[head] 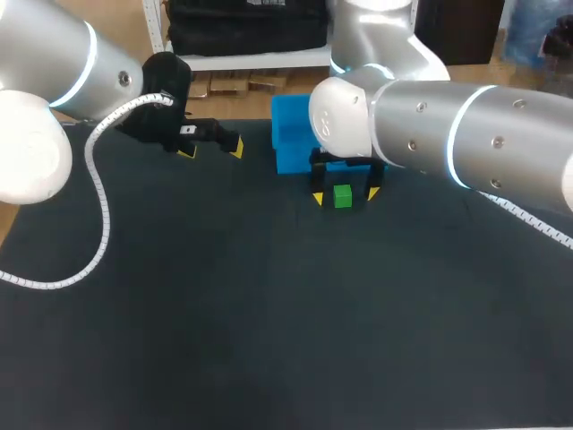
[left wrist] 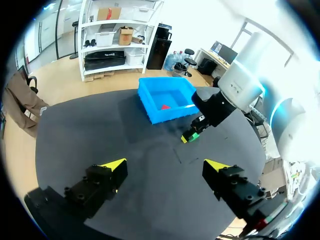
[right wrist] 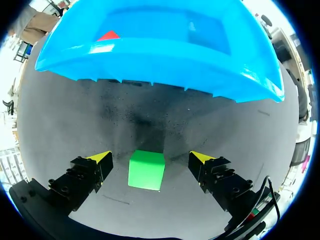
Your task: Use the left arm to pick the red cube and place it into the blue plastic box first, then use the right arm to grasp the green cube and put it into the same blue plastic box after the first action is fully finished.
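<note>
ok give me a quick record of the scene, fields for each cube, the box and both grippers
red cube: inside the blue plastic box
green cube: on the table, just in front of the box
left gripper: open, empty, above the table, away from the box
right gripper: open, fingers either side of the green cube, gaps on both sides
stage: red cube placed; green cube not yet grasped

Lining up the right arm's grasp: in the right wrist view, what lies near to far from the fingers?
Small green cube between the open yellow-tipped fingers → near wall of the bright blue plastic box → small red cube inside it.
</note>
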Motion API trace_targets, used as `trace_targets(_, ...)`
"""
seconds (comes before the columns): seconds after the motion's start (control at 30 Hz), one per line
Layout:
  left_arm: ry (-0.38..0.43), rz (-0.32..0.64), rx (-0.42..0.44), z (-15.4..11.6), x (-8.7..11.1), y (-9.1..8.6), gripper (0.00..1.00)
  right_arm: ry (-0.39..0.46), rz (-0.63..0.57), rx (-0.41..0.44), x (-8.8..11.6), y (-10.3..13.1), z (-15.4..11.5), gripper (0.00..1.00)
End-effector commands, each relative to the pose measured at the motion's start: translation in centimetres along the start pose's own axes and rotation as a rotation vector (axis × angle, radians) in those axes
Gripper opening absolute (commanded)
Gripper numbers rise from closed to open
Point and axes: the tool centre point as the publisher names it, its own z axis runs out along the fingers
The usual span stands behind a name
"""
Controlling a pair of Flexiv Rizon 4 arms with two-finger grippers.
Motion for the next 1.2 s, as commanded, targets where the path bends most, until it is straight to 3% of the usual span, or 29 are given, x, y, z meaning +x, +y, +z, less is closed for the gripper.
trace_targets(0.03, -0.003, 0.002, 0.006, -0.1, 0.1, 0.1, 1.0, 0.008, -0.002, 0.011, -0.3, 0.4, 0.3, 1.0)
trace_targets(0.1, -0.003, 0.002, 0.006, -0.1, 0.1, 0.1, 1.0, 0.008, -0.004, 0.018, -0.2, 0.4, 0.5, 0.98)
trace_targets(0.17, -0.003, 0.002, 0.006, -0.1, 0.1, 0.1, 1.0, 0.005, -0.005, 0.035, -0.2, 0.5, 0.5, 0.37)
trace_targets(0.2, -0.003, 0.002, 0.006, -0.1, 0.1, 0.1, 1.0, 0.004, -0.004, 0.039, -0.1, 0.5, 0.6, 0.0)
trace_targets(0.6, -0.003, 0.002, 0.006, -0.1, 0.1, 0.1, 1.0, 0.002, 0.006, 0.071, 0.3, 0.3, 0.7, 0.0)
trace_targets(1.2, -0.003, 0.002, 0.006, -0.1, 0.1, 0.1, 1.0, -0.027, 0.017, 0.104, 1.5, -1.0, -5.2, 0.0)
